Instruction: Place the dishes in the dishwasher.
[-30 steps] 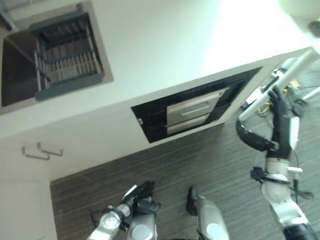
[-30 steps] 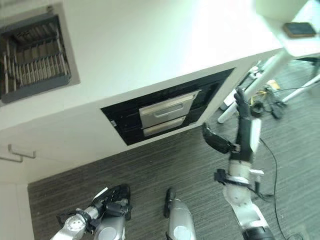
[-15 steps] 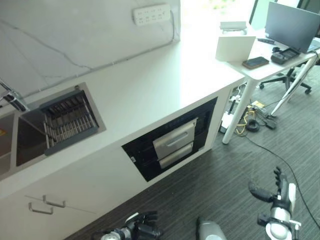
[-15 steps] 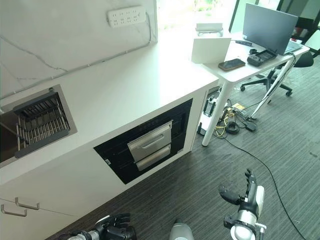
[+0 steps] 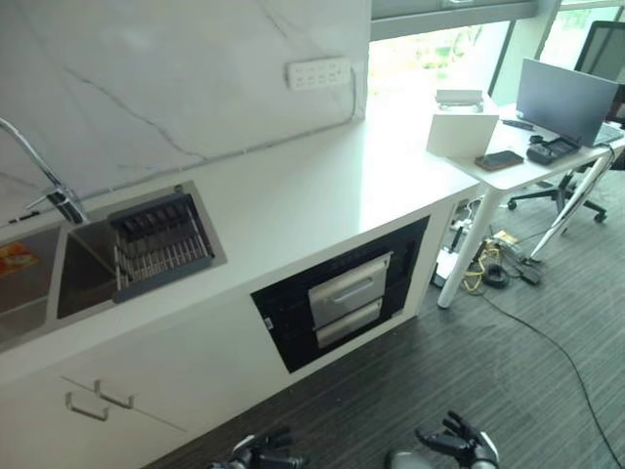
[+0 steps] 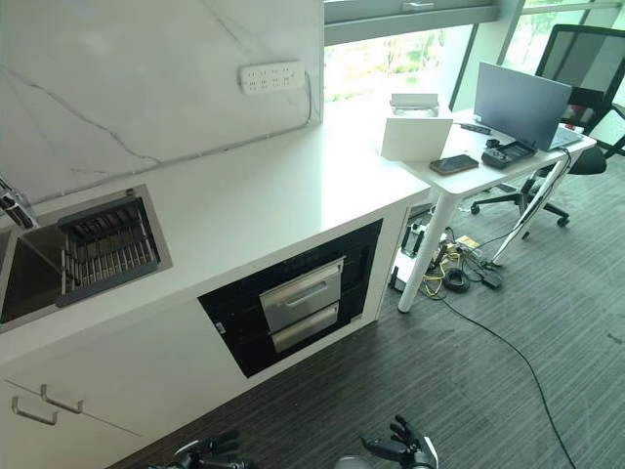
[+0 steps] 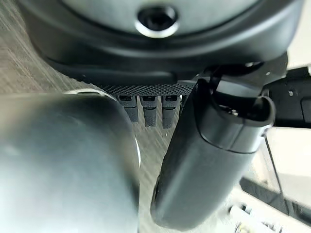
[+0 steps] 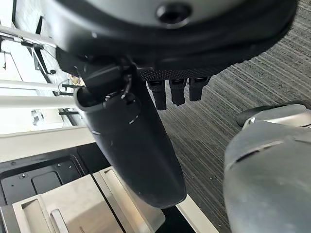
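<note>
changed: the whole head view has swung up since a second ago, so that shift is the camera's. the right arm is another matter: it stood raised by the counter's end then and is down low now.
meaning: the dishwasher now sits mid-view. i'd judge the robot is squaring up to it, nothing more settled than that.
sink (image 5: pixel 44 283): nine o'clock, with a dark rack (image 5: pixel 161 244) set in its right side.
dishes: where they are i cannot tell, whether in the rack or elsewhere.
left hand (image 5: pixel 262 454): six o'clock edge, fingers (image 7: pixel 148 109) straight, thumb out, holding nothing.
dishwasher (image 5: pixel 347 298): centre, in the counter (image 5: pixel 322 186) front, at four o'clock of the rack; its steel drawer fronts sit flush and closed.
right hand (image 5: pixel 459 447): five o'clock edge, fingers (image 8: pixel 177 90) spread loose, holding nothing.
desk (image 5: pixel 547 161): two o'clock, with a monitor on it.
view gain: the right wrist view catches the steel drawer front from close up past the thumb; the left wrist view adds carpet and the hand itself.
</note>
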